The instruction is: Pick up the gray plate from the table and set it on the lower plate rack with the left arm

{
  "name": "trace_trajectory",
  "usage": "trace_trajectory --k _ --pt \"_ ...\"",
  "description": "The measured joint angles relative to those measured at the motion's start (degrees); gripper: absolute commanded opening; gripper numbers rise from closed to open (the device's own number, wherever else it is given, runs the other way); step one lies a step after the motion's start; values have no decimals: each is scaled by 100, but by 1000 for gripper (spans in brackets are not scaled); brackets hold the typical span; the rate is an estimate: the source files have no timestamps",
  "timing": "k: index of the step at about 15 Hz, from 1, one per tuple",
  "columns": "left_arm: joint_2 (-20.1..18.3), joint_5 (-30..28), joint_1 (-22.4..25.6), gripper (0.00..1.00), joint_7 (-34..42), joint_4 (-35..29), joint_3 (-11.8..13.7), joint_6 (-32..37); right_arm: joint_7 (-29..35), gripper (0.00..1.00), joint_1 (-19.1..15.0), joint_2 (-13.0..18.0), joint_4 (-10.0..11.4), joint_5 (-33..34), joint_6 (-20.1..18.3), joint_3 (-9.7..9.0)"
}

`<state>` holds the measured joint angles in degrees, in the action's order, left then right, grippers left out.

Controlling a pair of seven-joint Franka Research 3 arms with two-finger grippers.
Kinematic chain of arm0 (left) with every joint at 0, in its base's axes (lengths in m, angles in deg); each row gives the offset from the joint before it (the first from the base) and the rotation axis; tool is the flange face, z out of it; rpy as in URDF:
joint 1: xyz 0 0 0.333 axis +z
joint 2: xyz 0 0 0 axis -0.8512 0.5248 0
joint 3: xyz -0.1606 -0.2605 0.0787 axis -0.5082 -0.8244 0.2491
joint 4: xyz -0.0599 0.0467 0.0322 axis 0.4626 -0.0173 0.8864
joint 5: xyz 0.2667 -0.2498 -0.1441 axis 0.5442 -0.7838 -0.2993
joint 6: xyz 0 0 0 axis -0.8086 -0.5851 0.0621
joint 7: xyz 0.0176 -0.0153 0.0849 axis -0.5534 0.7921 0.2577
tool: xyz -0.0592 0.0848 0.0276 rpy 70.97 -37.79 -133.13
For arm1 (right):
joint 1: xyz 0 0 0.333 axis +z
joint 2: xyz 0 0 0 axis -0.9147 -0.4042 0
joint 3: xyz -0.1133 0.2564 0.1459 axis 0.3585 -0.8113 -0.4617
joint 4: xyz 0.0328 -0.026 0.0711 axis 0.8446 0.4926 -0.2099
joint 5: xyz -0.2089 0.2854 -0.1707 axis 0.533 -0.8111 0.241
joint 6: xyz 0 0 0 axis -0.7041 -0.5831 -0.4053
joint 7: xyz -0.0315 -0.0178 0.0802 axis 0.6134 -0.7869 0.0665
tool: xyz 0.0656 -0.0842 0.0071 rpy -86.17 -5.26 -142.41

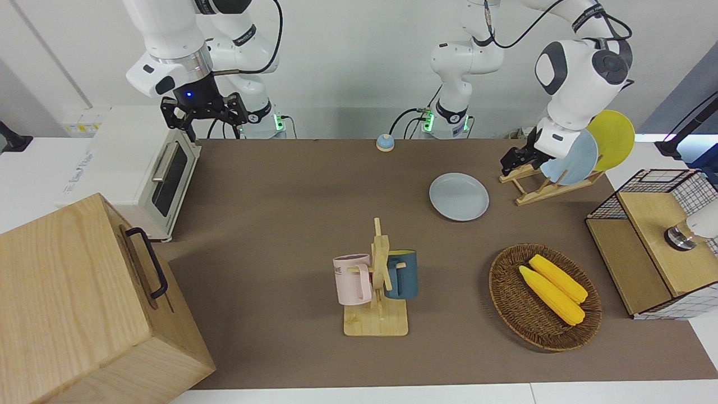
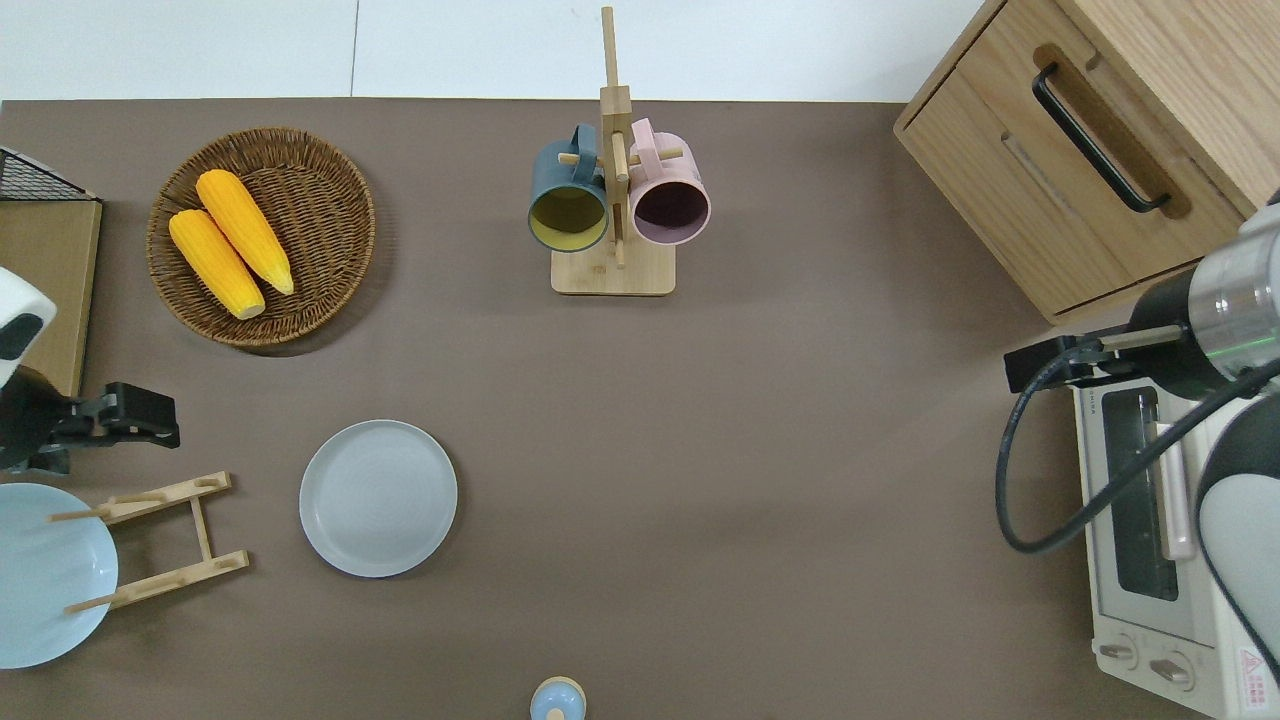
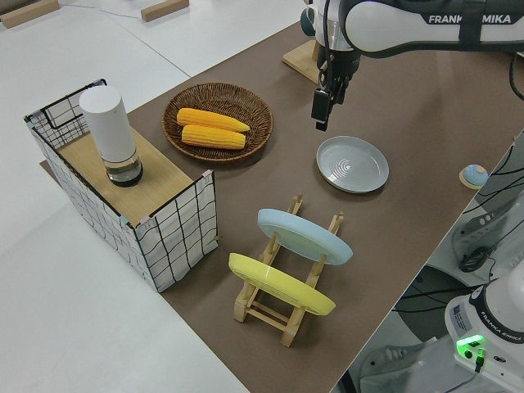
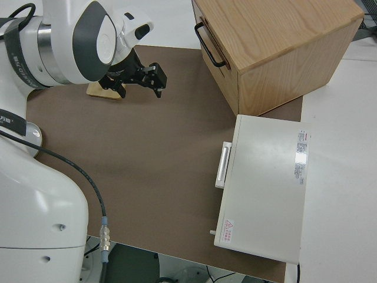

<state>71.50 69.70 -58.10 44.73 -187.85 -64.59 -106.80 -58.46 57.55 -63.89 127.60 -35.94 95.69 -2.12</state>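
Brown table [image 2: 760, 480] lies bare around the gray plate [image 2: 378, 498], which rests flat, rim up; being round, it has no long axis we can name. Just beside it, toward the left arm's end, stands the rack [image 2: 170, 540], its free slots open and a blue plate [image 2: 45, 570] leaning in it. We see our left gripper [image 2: 140, 415] over bare table beside the rack, empty; its fingers are spread wide. Our right arm is parked.
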Motion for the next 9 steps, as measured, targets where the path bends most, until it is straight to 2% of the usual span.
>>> trace_trajectory --k 5,9 --pt "-154 -13 4 987 -22 -1118 -49 -1190 0 983 0 0 0 0 0 0" --pt "-178 -13 10 987 -40 -1673 -49 -1577 0 983 0 0 0 0 0 0"
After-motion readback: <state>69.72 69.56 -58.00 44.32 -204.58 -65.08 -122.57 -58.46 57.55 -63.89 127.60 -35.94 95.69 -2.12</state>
